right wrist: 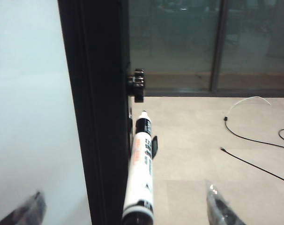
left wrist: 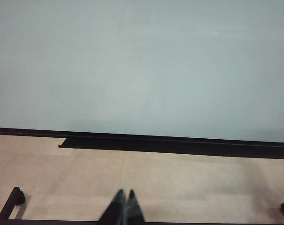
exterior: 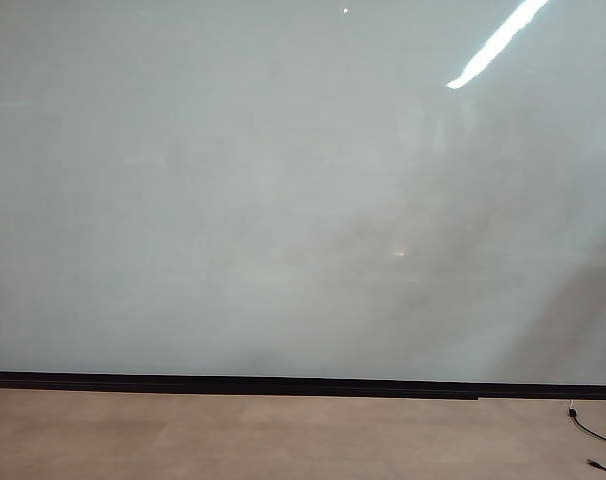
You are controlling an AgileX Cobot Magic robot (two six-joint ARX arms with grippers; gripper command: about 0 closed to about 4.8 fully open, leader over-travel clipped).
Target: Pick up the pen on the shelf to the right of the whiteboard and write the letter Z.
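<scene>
Right wrist view, nearest first: the right tool point(right wrist: 123, 206) stands wide, its 2 blurred dark fingertips point(right wrist: 219, 206) flanking the pen point(right wrist: 141, 173) without touching it, so nothing is held. The pen is a slim white cylinder with black bands, red print and a small pale tip, resting on a small black clip point(right wrist: 154, 146) beside the black frame point(right wrist: 97, 112) at the right edge of the whiteboard point(right wrist: 25, 93). Judged risk: the smooth round barrel could roll or slip if the fingertips close off-centre, and the frame lies so near that 1 fingertip might strike it or the black knob point(right wrist: 137, 85) beyond, knocking the pen off its rest. Farther off lie pale floor tiles, thin cables point(right wrist: 254, 140) and dark glass panels point(right wrist: 179, 42).

Left wrist view: the left tool point(left wrist: 124, 208) hangs low over the tan floor point(left wrist: 179, 183), fingertips pressed together, gripping nothing; beyond it a black strip point(left wrist: 179, 144) edges the board.

Exterior view: the whiteboard is glossy and pale grey, reflecting a ceiling light point(exterior: 498, 42). No letter Z is visible; neither arm appears here.
</scene>
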